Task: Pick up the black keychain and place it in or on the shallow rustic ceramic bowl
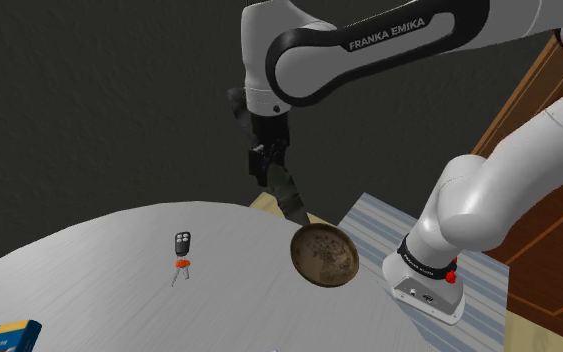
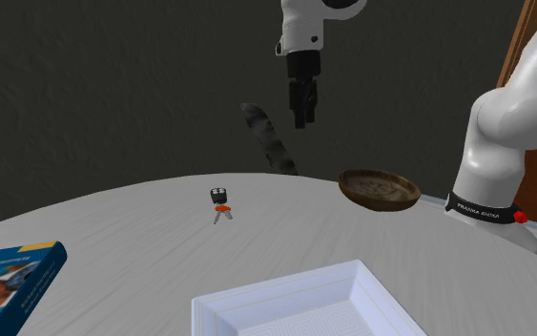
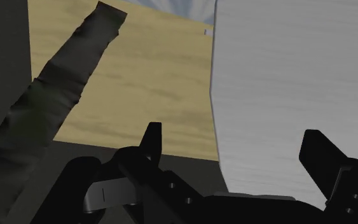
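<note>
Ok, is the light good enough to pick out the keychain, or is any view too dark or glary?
Shoulder view: the pale table is evenly lit with no glare, and the black keychain stands out. Second exterior view: dimmer and greyer, yet the keychain reads clearly. Wrist view: the open tool is black on dark at its base, though its fingertips show against paler ground.
</note>
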